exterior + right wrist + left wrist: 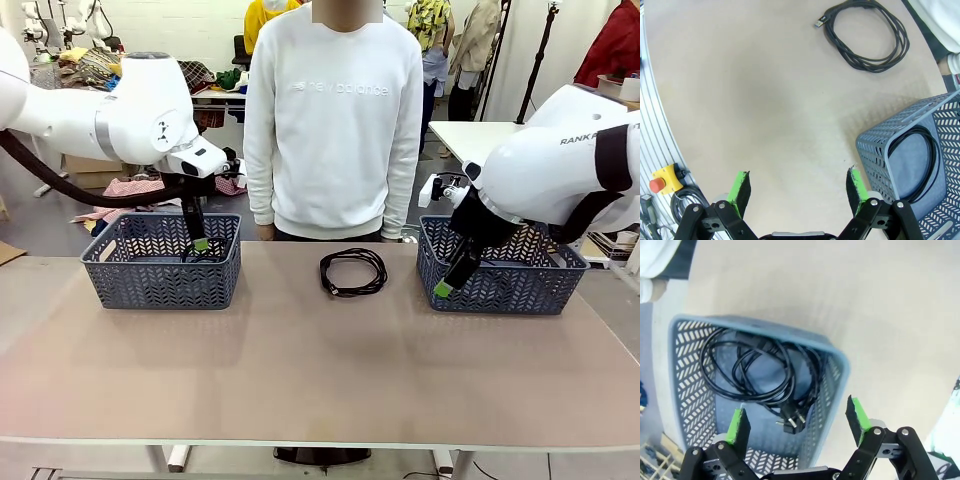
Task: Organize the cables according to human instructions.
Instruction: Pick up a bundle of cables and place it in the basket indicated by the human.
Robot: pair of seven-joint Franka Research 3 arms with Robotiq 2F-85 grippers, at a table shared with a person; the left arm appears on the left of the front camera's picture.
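Note:
One black cable coil (326, 272) lies on the table between the two grey baskets; in the right wrist view this coil (901, 45) sits far ahead, its plug end pointing left. The left basket (837, 365) holds two overlapping cable coils (785, 385) with a black plug (792, 422). My left gripper (200, 243) hangs open just above them, and the wrist view shows that gripper (797, 420) with green pads (737, 422) wide apart and nothing between. The right basket (875, 150) holds one cable coil (935, 160). My right gripper (443, 288) stands open beside its near-left corner, over bare table.
A person in a white sweatshirt (335, 120) stands at the far side, behind the loose coil. The left basket (160, 262) and right basket (500, 268) flank the table's middle. A yellow emergency-stop box (662, 182) sits beyond the table edge.

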